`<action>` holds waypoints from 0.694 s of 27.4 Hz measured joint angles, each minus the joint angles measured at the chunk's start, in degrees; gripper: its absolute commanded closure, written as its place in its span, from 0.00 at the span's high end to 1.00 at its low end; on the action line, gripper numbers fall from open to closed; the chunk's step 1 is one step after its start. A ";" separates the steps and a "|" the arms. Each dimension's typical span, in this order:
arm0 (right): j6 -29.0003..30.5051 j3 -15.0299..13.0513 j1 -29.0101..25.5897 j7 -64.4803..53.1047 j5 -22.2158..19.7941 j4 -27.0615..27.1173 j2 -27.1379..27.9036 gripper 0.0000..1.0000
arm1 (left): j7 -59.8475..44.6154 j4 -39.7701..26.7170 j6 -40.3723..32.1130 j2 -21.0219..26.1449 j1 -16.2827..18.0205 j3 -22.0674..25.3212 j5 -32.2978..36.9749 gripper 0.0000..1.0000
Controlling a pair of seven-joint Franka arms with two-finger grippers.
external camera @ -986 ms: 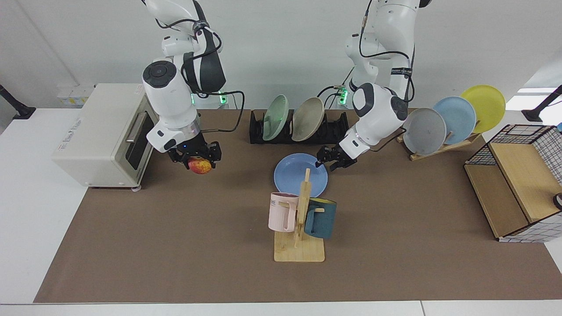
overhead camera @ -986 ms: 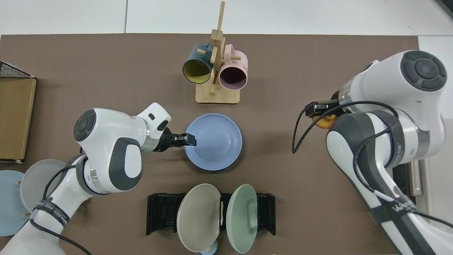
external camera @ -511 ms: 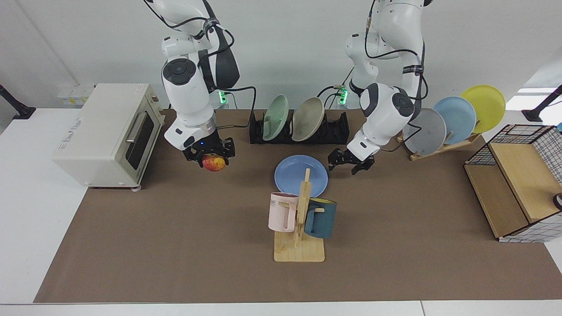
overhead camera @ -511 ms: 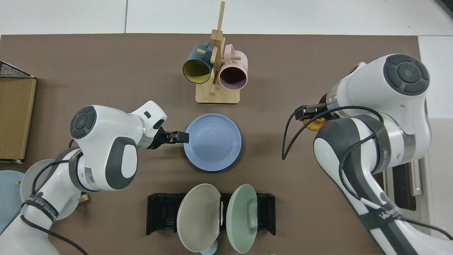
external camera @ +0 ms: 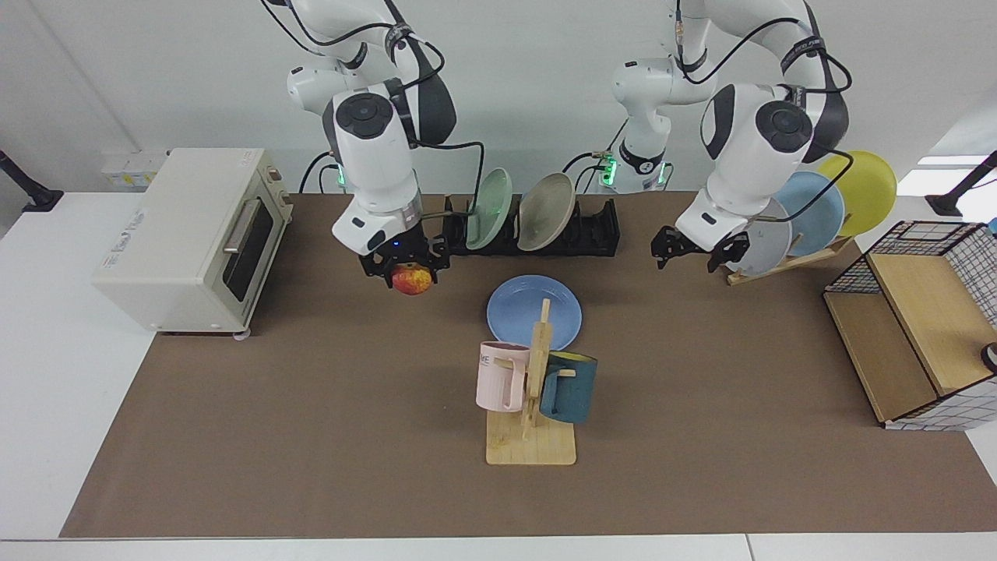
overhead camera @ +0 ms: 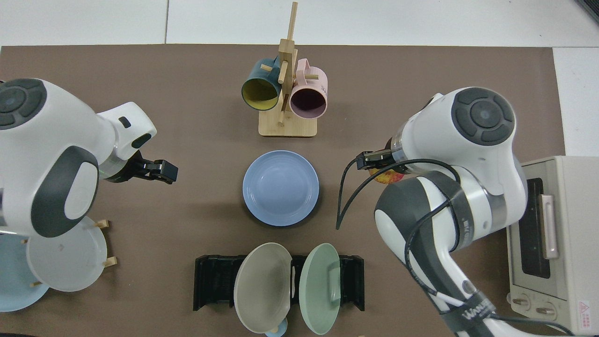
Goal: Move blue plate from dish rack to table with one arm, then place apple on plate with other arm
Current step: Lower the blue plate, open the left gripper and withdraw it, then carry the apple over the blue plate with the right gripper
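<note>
White counter (external camera: 54, 374) is seen spread with a wide brown mat (external camera: 311, 436), on which everything is set; nearest the facing camera a wooden mug stand (external camera: 532, 436) is placed, with a pink mug (external camera: 498, 376) and a dark teal mug (external camera: 568, 386) hung on its pegs; just behind the stand the blue plate (external camera: 523, 310) is laid flat on the mat, its near edge hidden by the stand in the facing view and fully shown in the top view (overhead camera: 281, 188); nothing is resting on it.

Beside the plate, on the toaster-oven side, the right gripper (external camera: 404, 269) is held above the mat, pointing down, with its fingers closed on the apple (external camera: 412, 279); the apple is seen below the fingers, apart from the plate and raised off the mat; in the top view only a part of the apple (overhead camera: 386, 177) is shown under the wrist, off the plate's rim.

On the other side the left gripper (external camera: 696, 251) is held in the air, well apart from the plate and close to the wooden plate stand (external camera: 787, 261); its fingers are spread and nothing is held between them; the same is shown from above (overhead camera: 161, 171).

Further back the dish rack (external camera: 580, 234) is seen with a green plate (external camera: 491, 207) and a beige plate (external camera: 547, 210) standing in its slots; a toaster oven (external camera: 183, 238) is placed at one end and a wire-and-wood box (external camera: 919, 327) at the other.
</note>
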 measured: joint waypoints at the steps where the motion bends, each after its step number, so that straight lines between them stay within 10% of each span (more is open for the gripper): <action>1: 0.00 0.01 0.86 1.34 0.01 0.00 -0.02 0.00 | -0.22 0.35 -0.81 -0.54 0.02 0.40 0.19 0.99; 19: 0.36 0.18 14.26 23.68 1.32 1.62 0.75 0.00 | 0.97 3.16 -8.83 -8.92 0.34 2.59 0.54 0.99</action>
